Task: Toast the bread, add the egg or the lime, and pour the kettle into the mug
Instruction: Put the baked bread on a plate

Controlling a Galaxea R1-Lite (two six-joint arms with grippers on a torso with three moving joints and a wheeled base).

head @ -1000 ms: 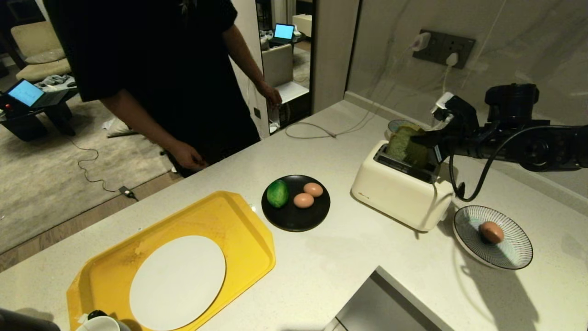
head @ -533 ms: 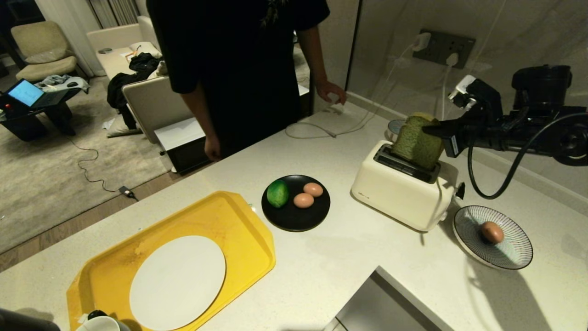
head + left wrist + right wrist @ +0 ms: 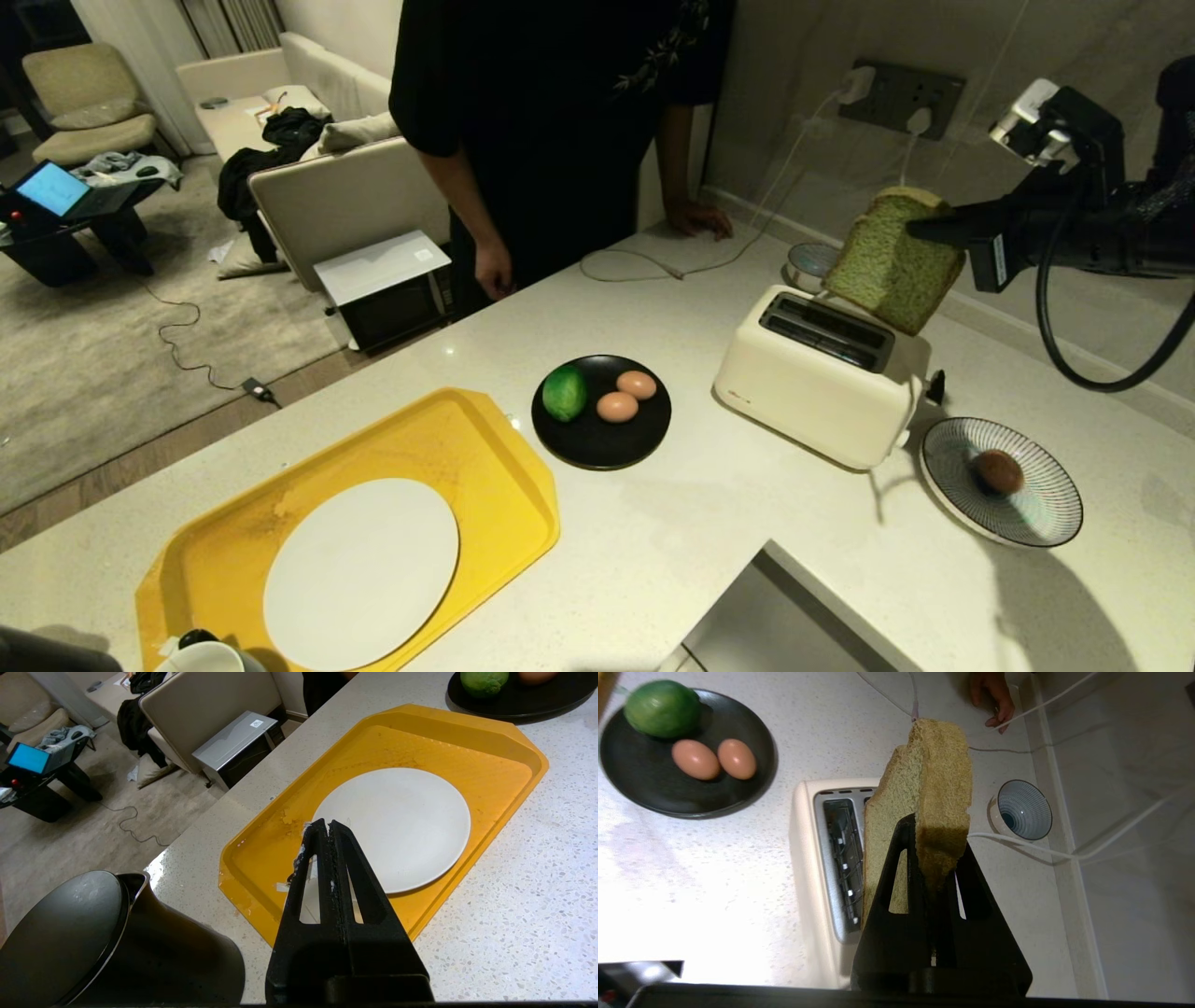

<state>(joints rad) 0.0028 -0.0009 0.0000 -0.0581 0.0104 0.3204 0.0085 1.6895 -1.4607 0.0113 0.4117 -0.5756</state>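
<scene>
Far left, at the near corner of the counter (image 3: 709, 523), the kettle (image 3: 117, 947) stands just beside the yellow tray (image 3: 485, 439), and the left gripper (image 3: 327, 828) hangs over the tray's near edge with its two fingers pressed flat together, nothing in them. A white plate (image 3: 359, 571) lies flat in the tray, and the rim of the mug (image 3: 198, 659) just pokes in at the counter's near edge by the tray's corner. Further along, around the middle of the counter, a black plate (image 3: 597, 448) carries the lime (image 3: 564, 393) on its left side and two eggs (image 3: 626, 397) touching each other beside it. A person (image 3: 551, 112) stands at the far edge, one hand (image 3: 698, 220) flat on the counter by a white cable. Then the cream toaster (image 3: 812, 401), both slots empty. The bread (image 3: 892, 261) is up in the air above the toaster's right end, clear of it, tilted, pinched at its right edge by the right gripper (image 3: 938, 229), which is clamped tight on the slice. A small striped bowl (image 3: 808, 264) sits behind the toaster near the wall. Toward the right edge, a striped plate (image 3: 1046, 523) holds a third egg (image 3: 999, 471) near its middle.
</scene>
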